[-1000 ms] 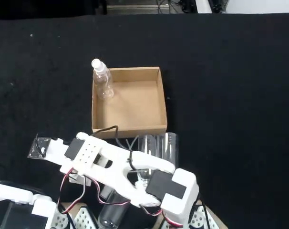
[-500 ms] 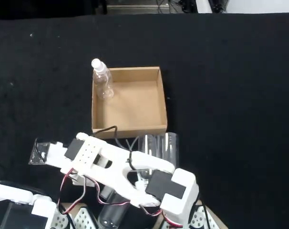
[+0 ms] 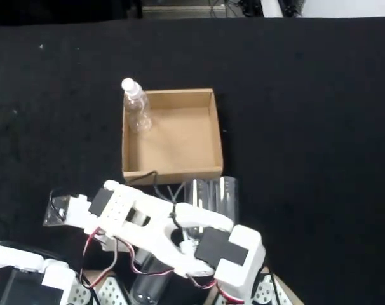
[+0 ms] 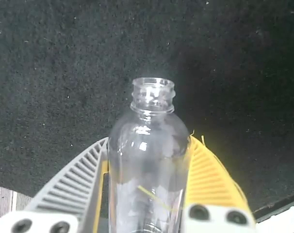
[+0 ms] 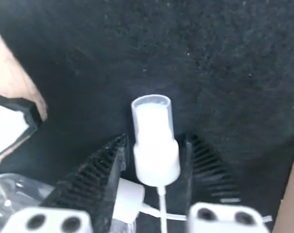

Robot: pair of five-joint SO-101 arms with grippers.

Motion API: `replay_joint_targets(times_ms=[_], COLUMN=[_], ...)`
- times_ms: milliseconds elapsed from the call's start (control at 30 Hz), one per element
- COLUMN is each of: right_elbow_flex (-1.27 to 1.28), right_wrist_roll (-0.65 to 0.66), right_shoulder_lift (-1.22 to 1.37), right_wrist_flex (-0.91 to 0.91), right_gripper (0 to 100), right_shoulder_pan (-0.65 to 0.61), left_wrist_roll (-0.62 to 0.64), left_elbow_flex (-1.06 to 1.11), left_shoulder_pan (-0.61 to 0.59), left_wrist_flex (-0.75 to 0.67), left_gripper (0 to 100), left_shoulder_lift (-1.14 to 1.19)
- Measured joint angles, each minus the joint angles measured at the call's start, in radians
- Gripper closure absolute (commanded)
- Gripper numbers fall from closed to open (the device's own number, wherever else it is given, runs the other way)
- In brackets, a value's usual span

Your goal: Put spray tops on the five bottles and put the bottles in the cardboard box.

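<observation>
My left gripper (image 4: 149, 145) is shut on a clear bottle (image 4: 149, 165) with a bare, open threaded neck, held over the black table. My right gripper (image 5: 155, 140) is closing on a white spray top (image 5: 154, 145); its thin dip tube hangs back between the black fingers. In the high view the right arm stretches from the front right across to the left, and its tip carries a piece of clear plastic. The cardboard box (image 3: 173, 173) is mid-table. One capped bottle (image 3: 136, 108) leans in its far left corner.
Clear uncapped bottles (image 3: 211, 194) lie just in front of the box's near wall. Another bottle (image 3: 148, 283) lies at the front edge under the arm. Clear plastic (image 5: 11, 194) lies close by the right gripper. Black cloth spreads wide to the right and behind the box.
In the high view the right arm's tip and the clear plastic on it have shifted toward the front edge and slightly right. The box and capped bottle have not moved.
</observation>
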Motion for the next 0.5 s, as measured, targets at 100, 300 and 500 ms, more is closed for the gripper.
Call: replay_joint_targets(times_ms=[100, 300, 500], right_elbow_flex=[0.009, 0.018, 0.018], right_wrist_roll=[0.011, 0.012, 0.009], right_shoulder_lift=[-0.021, -0.176, -0.457], right_wrist_flex=[0.0, 0.049, 0.112], right_gripper=[98.5, 98.7, 98.7], right_shoulder_pan=[0.003, 0.006, 0.11], left_wrist_roll=[0.0, 0.0, 0.0], left_elbow_flex=[0.0, 0.0, 0.0], left_shoulder_pan=[0.0, 0.0, 0.021], left_wrist_flex=[0.0, 0.0, 0.0], left_gripper=[96, 96, 96], left_shoulder_lift=[0.0, 0.0, 0.0])
